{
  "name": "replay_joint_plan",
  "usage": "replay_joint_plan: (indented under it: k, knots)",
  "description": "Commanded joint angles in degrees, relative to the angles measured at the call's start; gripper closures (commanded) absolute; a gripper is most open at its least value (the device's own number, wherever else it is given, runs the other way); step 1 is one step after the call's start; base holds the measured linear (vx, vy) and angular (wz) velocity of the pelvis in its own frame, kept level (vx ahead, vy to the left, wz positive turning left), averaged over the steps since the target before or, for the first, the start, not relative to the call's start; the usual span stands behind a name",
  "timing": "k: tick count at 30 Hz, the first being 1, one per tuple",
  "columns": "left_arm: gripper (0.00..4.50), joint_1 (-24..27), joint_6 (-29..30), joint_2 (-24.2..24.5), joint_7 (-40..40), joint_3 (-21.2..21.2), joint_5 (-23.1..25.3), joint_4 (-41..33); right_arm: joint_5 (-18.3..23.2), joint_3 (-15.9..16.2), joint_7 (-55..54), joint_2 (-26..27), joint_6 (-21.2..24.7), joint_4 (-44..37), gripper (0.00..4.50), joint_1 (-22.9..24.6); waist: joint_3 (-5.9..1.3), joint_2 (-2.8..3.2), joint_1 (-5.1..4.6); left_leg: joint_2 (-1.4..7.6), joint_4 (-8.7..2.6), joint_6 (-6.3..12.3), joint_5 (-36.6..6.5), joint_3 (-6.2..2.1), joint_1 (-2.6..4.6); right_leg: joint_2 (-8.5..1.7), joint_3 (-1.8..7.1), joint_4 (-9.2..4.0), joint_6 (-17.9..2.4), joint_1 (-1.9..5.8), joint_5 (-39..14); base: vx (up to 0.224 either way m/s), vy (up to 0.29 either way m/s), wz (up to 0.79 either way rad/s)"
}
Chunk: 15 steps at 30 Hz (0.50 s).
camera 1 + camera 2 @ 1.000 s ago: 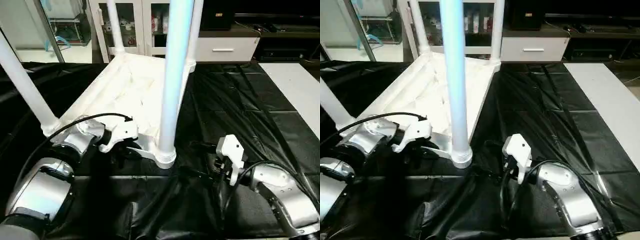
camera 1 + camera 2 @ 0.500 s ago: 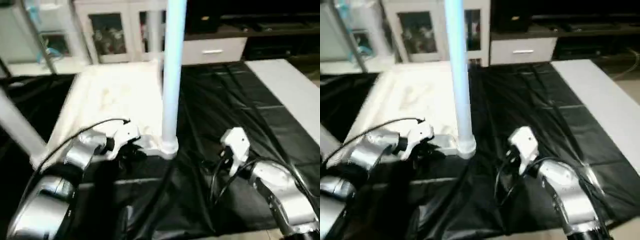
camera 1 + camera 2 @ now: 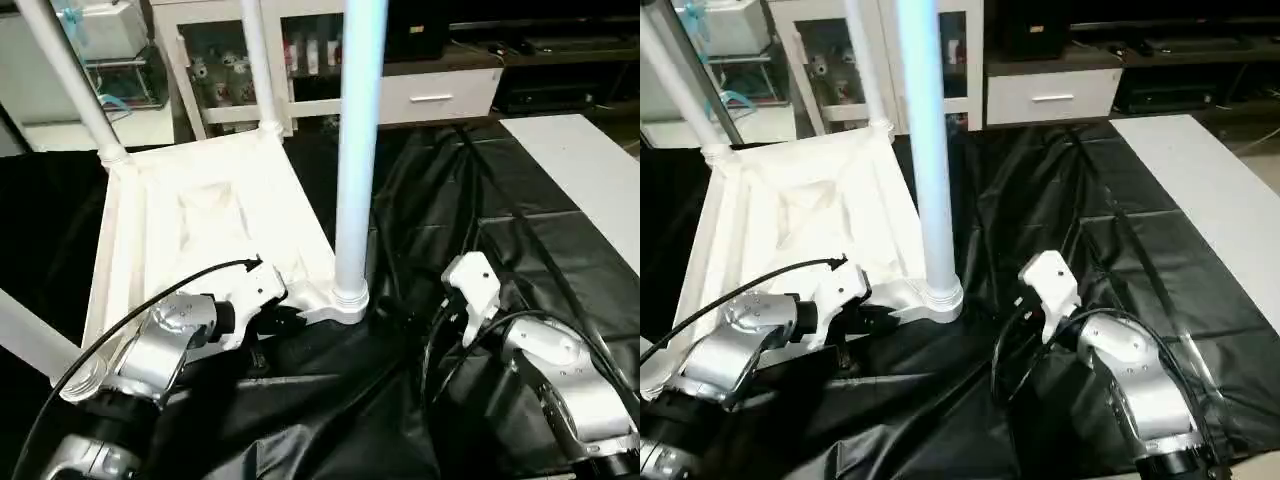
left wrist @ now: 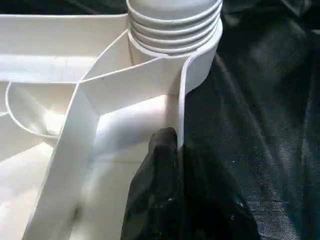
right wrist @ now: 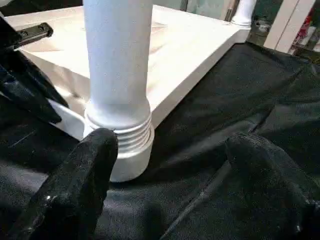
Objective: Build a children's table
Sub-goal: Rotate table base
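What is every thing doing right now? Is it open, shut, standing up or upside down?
tabletop: upside down on the black cover, ribbed side up.
legs: all four standing upright in the corner sockets.
left gripper: shut on the tabletop's rim by the near leg.
right gripper: open, holding nothing, beside that leg.
drawer: shut.

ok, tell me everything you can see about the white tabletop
The tabletop is white plastic, rectangular, lying upside down on the black cover, ribbed underside up with a raised rim. Its rounded corner sockets hold upright white legs: the near leg has a ridged collar seated in its socket, and two more rise at the far corners. The left end effector is shut on the near rim beside that socket; its black fingers pinch the thin wall.
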Motion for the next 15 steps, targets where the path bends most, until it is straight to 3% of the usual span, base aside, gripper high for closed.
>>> replay_joint_plan:
  k: [1,2,8,11,15]
  knots:
    - [4.48,1.9,1.4,-1.5,-0.2,-0.6,-3.4,-0.6,0.2,0.5,0.9,-0.3,0.5,-0.4,0.68,-0.9,-3.0,-2.12,0.16,3.65,-3.97,6.99,-7.1,-1.12,-0.39,-3.9,2.31,-3.95,-12.3,2.55,-15.2,0.0,0.0,0.0]
    - [4.48,1.9,1.9,-1.4,-0.1,-0.7,-3.2,-1.0,0.2,0.5,1.2,-0.3,0.4,-0.2,0.68,-1.2,-2.97,-2.44,0.21,3.68,-3.98,7.03,-7.0,-1.07,-0.37,-3.91,2.3,-3.97,-12.3,2.58,-15.2,0.0,0.0,0.0]
    - [4.48,1.4,3.7,-0.4,-1.6,-1.9,-2.9,-0.8,0.2,1.4,2.1,0.5,-0.2,2.7,0.68,-3.5,-2.79,-2.36,0.18,3.58,-4.1,5.84,-8.2,-1.14,-0.24,-3.92,2.32,-4.1,-12.0,2.55,-17.4,0.0,0.0,0.0]
    - [4.48,1.3,6.0,0.1,-4.3,-2.6,-3.7,-1.2,0.6,1.7,3.4,1.5,-1.2,4.9,0.68,-5.0,-2.92,-2.4,0.27,3.61,-4.03,5.78,-7.3,-1.12,-0.19,-3.95,2.39,-3.86,-12.3,2.59,-15.7,0.0,0.0,0.0]
    - [4.48,0.7,5.5,1.4,-9.4,-4.4,-4.6,-1.7,1.2,3.0,7.1,2.0,-2.9,7.7,0.68,-7.3,-3.03,-2.46,0.07,3.64,-3.8,6.74,-5.9,-1.05,-0.15,-3.89,2.3,-3.42,-14.2,2.66,-11.7,0.0,0.0,0.0]
